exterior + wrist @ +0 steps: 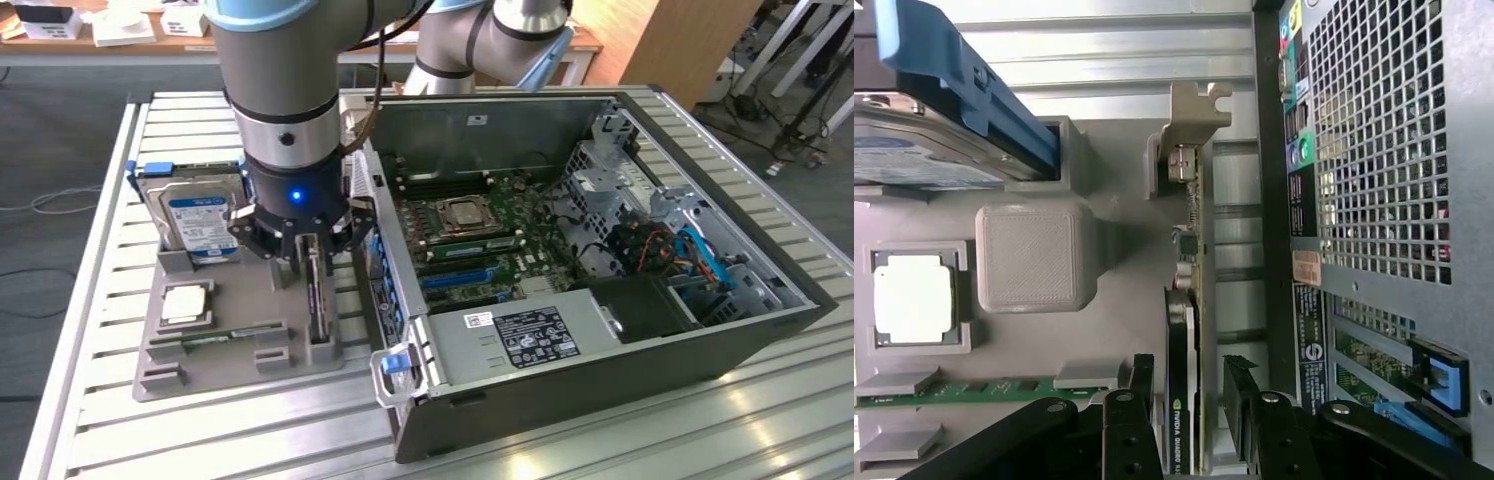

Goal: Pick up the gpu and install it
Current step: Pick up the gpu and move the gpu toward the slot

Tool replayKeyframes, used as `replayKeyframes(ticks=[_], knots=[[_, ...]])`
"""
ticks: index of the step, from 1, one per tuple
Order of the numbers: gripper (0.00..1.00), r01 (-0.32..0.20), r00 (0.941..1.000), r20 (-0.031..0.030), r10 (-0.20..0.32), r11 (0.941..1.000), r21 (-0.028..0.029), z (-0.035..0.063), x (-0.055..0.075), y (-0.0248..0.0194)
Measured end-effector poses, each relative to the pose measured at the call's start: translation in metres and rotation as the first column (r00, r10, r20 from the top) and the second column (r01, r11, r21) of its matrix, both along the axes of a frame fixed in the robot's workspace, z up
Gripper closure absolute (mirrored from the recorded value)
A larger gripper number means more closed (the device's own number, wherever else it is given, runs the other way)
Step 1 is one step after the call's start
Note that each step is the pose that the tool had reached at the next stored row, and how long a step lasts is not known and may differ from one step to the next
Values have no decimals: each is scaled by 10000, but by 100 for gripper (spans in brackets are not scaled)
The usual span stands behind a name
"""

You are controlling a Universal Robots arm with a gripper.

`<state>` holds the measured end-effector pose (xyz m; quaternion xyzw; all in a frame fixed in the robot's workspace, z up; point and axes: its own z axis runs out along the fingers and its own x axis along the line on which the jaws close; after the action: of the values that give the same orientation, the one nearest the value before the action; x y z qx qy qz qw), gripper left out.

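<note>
Slatted metal makes up the counter point(200, 430), which carries a grey moulded holder point(200, 375) and, just beside it, an open computer case point(601, 380). The case lies on its side with the panel off, so its motherboard point(494, 240) faces up, presumably so that a card can be pushed in from above. The holder gives each part its own seat: a hard drive point(198, 218) propped in a slot, a processor point(184, 303) in a square recess, and a RAM stick point(220, 338) in a groove.

The gpu point(316, 290) stands on edge in a narrow slot along the holder's case-side edge (a pose that offers both flat faces to a pinch). The gripper point(310, 262) is lowered over it with its fingers spread apart. In the wrist view they straddle the gpu point(1181, 340), one on each face with a sliver of gap either side, so the gripper point(1191, 380) is not clamped on anything.
</note>
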<state>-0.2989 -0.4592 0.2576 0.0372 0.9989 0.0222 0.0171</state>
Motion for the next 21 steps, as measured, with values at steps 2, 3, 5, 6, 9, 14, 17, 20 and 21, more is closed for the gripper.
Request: replayKeyframes(ticks=[2, 3, 5, 6, 9, 14, 17, 20, 21], knots=[[58, -1, 10000, 0, 1, 10000, 0, -33, 0, 0], [58, -1, 10000, 0, 1, 10000, 0, -37, 0, 0], [58, 0, 10000, -1, 0, 10000, -1, -37, 0, 0], [58, 0, 10000, -1, 0, 10000, -1, -37, 0, 0], [58, 1, 10000, 1, -1, 10000, 1, -76, 0, 0], [58, 4, 10000, 1, -4, 10000, 1, -151, 0, 0], [58, 4, 10000, -1, -4, 10000, -1, -155, 0, 0], [58, 4, 10000, 1, -4, 10000, -1, -162, 1, 0], [58, 4, 10000, 2, -4, 10000, -2, -172, 1, 0]])
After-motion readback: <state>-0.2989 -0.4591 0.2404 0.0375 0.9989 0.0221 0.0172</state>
